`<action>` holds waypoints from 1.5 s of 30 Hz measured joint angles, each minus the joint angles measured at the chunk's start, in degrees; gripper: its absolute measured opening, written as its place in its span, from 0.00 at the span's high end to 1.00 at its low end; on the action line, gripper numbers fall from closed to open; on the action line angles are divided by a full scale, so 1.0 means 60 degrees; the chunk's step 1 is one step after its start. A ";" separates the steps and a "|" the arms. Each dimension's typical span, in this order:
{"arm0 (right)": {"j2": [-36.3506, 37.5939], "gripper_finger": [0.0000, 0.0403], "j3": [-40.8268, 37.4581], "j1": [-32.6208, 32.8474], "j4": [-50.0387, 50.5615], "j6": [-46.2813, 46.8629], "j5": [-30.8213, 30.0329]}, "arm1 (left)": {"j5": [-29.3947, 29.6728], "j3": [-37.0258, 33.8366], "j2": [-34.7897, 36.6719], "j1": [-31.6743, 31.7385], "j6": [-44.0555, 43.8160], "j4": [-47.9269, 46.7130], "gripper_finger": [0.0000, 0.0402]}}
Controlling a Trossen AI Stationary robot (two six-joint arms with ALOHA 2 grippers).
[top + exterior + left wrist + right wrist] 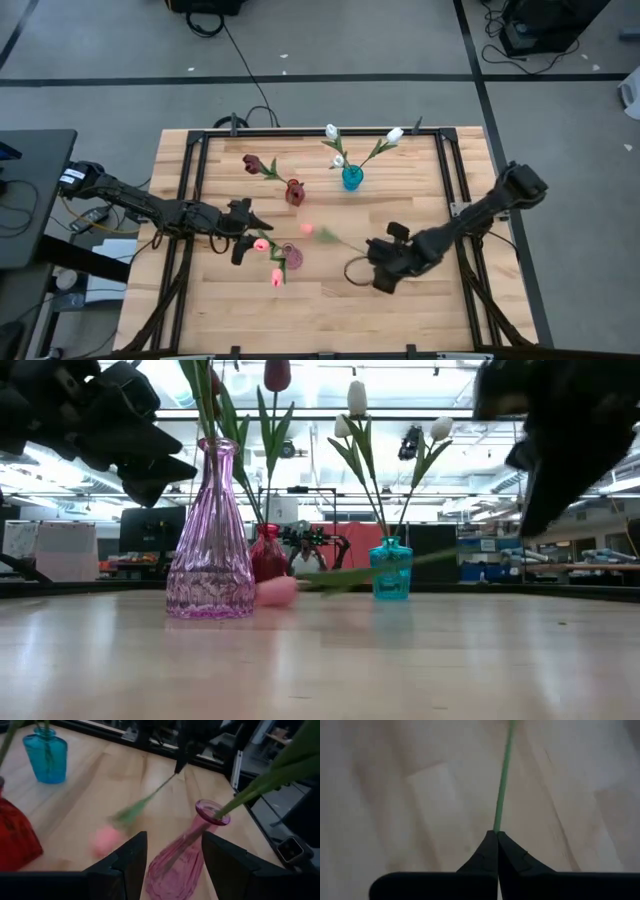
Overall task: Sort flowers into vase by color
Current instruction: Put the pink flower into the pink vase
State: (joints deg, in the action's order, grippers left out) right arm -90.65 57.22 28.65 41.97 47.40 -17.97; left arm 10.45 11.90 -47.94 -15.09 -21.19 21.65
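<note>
My right fingers point(497, 836) are pressed together on the thin green stem of a pink-headed artificial tulip point(325, 234), pinching it near its cut end; the stem runs straight ahead of the tips and the bud lies low over the pale wooden surface point(420, 300), well beyond them. So the step in hand, as I judge it, is carrying this pink flower to the tall ribbed pink glass vase point(190, 850), which already holds pink tulips.

My left fingers point(172, 855) are spread, and the pink vase's neck stands just ahead, between them; they hold nothing. Next I reckon I must lift the flower, still nearly level, and bring its head to my open left fingers to hand it over.

Beyond the pink vase stand a squat red glass vase point(295, 192) with maroon tulips and a small blue glass vase point(351, 178) with white ones. The stems already leaning out of the pink vase, and my own left fingers close beside it, crowd the way in.
</note>
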 joint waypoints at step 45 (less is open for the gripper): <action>0.1847 1.00 -0.0115 -0.1304 -1.0143 -0.9159 -0.2622 | 0.1419 0.2294 0.2642 0.0018 0.3001 -0.0632 0.52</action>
State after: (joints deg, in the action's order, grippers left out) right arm -79.57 56.53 20.82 -18.89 -7.55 -33.70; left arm 18.96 25.66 -32.09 -14.98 -3.18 17.86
